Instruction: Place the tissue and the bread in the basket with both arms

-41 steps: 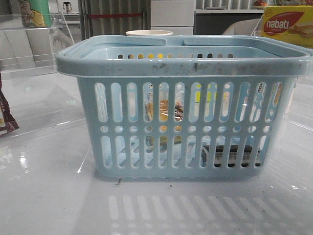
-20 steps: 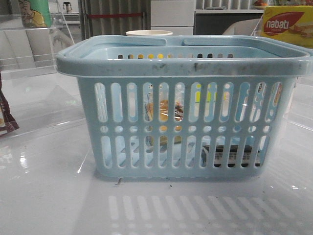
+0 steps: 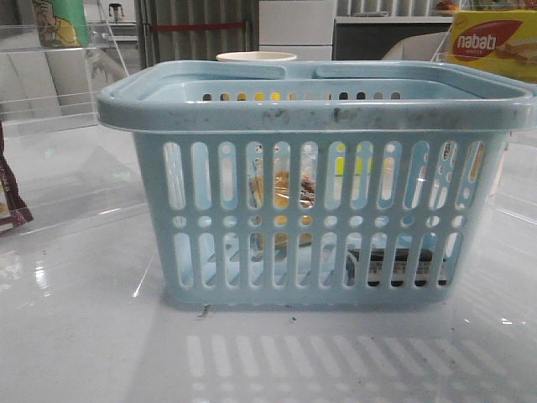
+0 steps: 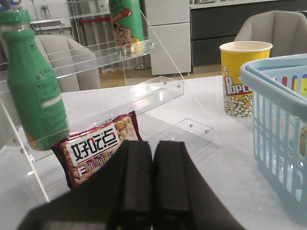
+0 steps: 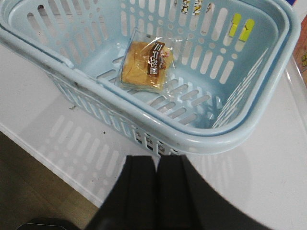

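1. The left gripper (image 4: 152, 184) has its two black fingers pressed together with nothing between them, above the white table (image 4: 225, 158).
2. Just beyond it a dark maroon snack packet (image 4: 98, 146) leans against a clear acrylic shelf (image 4: 120, 62) holding a green bottle (image 4: 33, 91); a yellow popcorn cup (image 4: 242, 76) stands near the basket.
3. The right gripper (image 5: 156, 191) is likewise closed and empty, outside the basket's rim.
4. The large light-blue slotted plastic basket (image 3: 310, 113) sits upright on the table.
5. The clear packet of golden-brown bread (image 5: 144, 64) lies on the basket floor.
6. The black-and-white tissue pack (image 3: 394, 264) shows through the front slots, low on the right.
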`<move>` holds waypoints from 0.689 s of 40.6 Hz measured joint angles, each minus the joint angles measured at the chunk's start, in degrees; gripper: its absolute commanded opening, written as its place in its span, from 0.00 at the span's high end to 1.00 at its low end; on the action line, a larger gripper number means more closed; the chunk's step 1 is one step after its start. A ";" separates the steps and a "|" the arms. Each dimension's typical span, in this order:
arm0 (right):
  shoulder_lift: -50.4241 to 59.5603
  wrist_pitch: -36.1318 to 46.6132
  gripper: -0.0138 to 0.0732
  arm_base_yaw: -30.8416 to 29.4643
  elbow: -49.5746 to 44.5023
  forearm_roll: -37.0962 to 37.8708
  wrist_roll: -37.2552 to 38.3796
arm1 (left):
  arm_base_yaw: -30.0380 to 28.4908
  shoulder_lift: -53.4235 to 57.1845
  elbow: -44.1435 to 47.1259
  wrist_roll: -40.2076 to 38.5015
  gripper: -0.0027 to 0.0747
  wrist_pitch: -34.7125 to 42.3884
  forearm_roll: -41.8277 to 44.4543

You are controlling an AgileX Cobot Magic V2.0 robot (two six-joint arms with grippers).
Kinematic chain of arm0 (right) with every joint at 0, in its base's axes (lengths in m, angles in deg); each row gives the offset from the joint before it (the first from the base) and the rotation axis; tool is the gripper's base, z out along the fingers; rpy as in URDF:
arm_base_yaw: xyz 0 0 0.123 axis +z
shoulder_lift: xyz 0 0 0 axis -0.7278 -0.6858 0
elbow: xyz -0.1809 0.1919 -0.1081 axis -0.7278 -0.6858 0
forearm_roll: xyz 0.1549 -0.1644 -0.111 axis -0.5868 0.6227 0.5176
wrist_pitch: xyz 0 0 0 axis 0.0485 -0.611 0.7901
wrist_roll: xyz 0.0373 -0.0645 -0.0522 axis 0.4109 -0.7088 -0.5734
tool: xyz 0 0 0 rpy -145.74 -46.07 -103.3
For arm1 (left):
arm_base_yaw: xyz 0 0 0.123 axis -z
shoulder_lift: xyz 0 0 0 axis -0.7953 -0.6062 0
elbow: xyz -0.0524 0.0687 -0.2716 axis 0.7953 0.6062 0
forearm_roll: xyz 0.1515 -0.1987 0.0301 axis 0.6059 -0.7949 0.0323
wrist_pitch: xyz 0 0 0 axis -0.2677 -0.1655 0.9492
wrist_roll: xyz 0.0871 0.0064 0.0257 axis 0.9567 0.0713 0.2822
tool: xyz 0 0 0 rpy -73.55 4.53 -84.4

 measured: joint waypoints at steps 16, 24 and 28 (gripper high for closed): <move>0.00 0.00 0.78 0.00 0.00 0.00 0.00 | -4.02 2.75 7.62 -12.93 0.85 4.85 7.50; 0.00 -0.02 0.78 0.00 0.00 0.00 0.00 | -4.02 2.75 7.62 -12.93 0.85 8.09 7.22; 0.00 -0.02 0.78 0.00 0.00 0.00 0.00 | -4.02 2.75 7.62 -12.31 0.85 8.37 6.53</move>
